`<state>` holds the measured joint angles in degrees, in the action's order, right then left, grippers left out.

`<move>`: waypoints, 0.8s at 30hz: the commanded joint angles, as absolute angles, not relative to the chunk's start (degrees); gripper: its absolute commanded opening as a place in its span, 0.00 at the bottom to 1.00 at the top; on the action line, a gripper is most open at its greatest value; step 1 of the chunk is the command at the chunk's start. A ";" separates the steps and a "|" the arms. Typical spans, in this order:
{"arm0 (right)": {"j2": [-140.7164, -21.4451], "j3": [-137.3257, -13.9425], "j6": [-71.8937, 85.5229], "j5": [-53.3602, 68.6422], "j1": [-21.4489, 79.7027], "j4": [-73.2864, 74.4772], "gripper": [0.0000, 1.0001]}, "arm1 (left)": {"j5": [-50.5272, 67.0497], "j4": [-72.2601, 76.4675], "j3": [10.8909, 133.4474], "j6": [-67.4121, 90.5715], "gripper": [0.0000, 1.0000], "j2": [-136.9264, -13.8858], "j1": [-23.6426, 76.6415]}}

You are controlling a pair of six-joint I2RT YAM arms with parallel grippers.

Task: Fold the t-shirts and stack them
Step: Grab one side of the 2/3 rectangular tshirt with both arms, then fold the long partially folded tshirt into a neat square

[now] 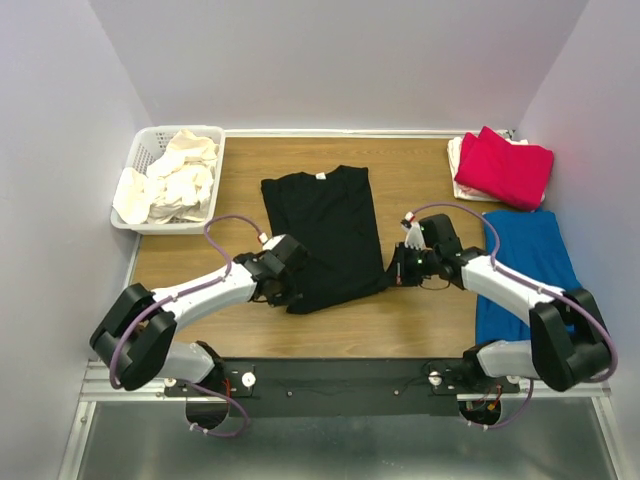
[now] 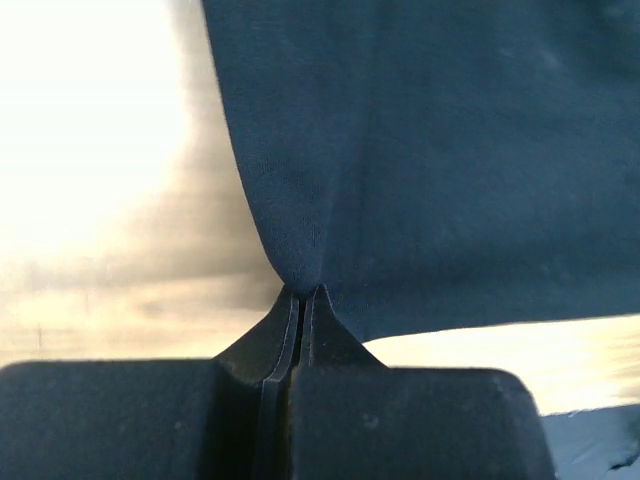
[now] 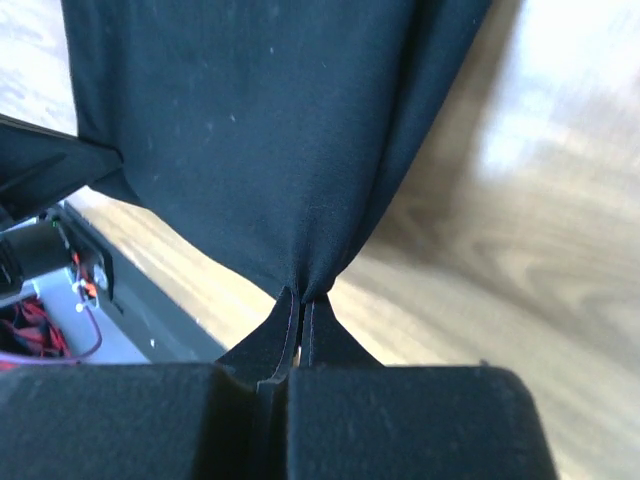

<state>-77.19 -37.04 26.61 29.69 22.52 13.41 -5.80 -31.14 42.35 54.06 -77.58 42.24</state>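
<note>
From above, the black shirt [image 1: 325, 235] lies at the centre of the table [image 1: 420, 320]. The left gripper [image 1: 288, 292] is at its 7 o'clock corner and the right gripper [image 1: 396, 268] at 4 o'clock. In the left wrist view the jaws are pressed together, pinching the black cloth. The right wrist view shows the same.

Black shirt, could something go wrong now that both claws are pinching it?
The left gripper and right gripper each pinch only a small tuck of the black shirt at their tips, so it might slip out when lifted. The right arm also lies over the blue cloth and might drag it.
</note>
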 commanded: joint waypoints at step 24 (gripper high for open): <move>-48.25 -44.73 31.03 30.32 25.14 37.35 0.01 | -17.57 -58.44 54.93 72.95 0.00 -54.40 51.50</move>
<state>-50.02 -41.76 30.59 30.44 24.82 33.36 -12.19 -53.58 51.53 71.90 -55.37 51.20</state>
